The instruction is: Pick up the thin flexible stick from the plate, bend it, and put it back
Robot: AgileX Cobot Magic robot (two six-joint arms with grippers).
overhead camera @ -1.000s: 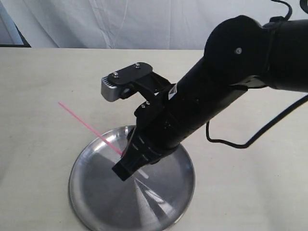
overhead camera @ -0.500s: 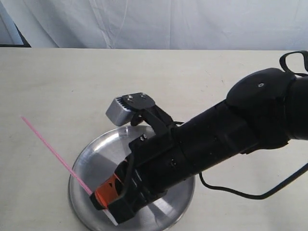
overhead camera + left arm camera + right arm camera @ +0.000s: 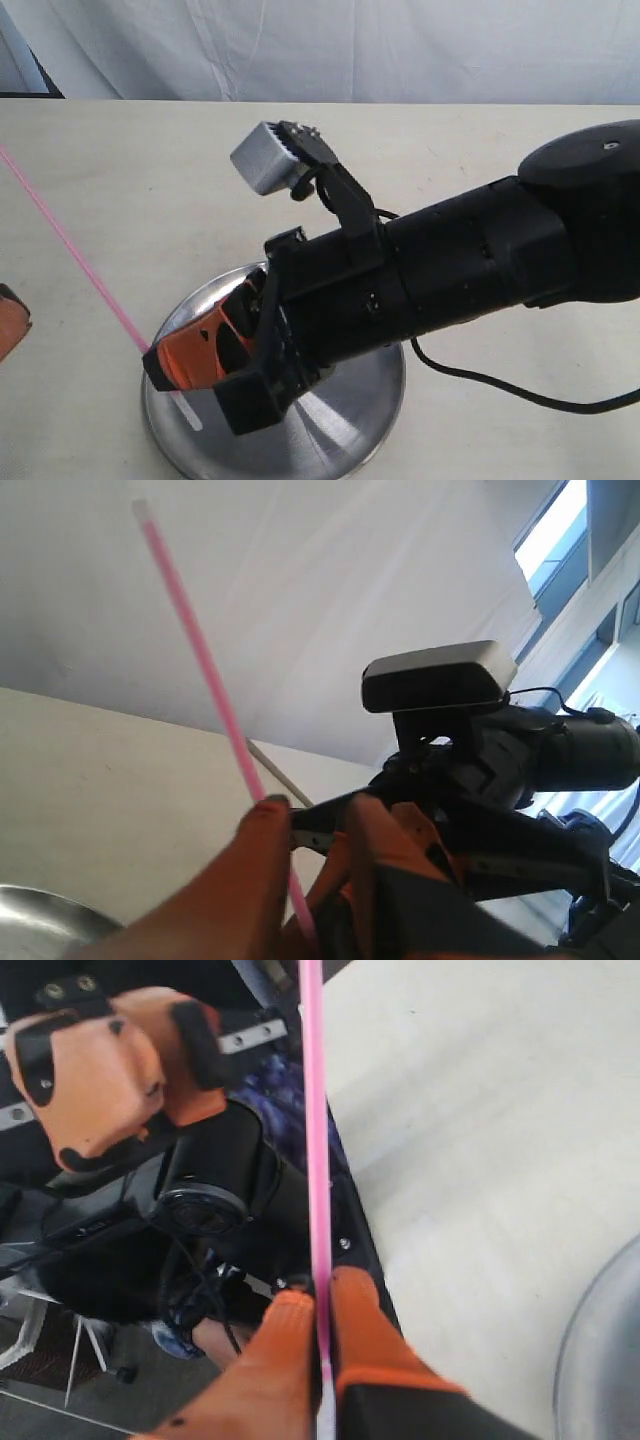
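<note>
My right gripper (image 3: pixel 160 362) hangs over the near left rim of the steel plate (image 3: pixel 340 420), shut on one end of the thin pink stick (image 3: pixel 70 250). The stick slants up and left to the frame edge, and a short pale tip pokes out below the fingers. In the right wrist view the orange fingers of the right gripper (image 3: pixel 320 1300) pinch the stick (image 3: pixel 313 1110). My left gripper (image 3: pixel 8 325) peeks in at the left edge. In its own view the left gripper (image 3: pixel 318 815) is open, the stick (image 3: pixel 200 650) passing between its fingertips close to one finger.
The plate (image 3: pixel 40 920) rests on a pale tabletop with a white curtain behind. The bulky black right arm (image 3: pixel 480 260) and its wrist camera (image 3: pixel 268 155) lie across the plate. A black cable (image 3: pixel 500 385) trails at the right. Beyond the table edge are the left gripper (image 3: pixel 130 1055) and dark gear.
The right gripper has swung from over the plate's middle toward its near left rim, carrying the stick. The stick's free end rose and moved left. The left gripper came into view.
</note>
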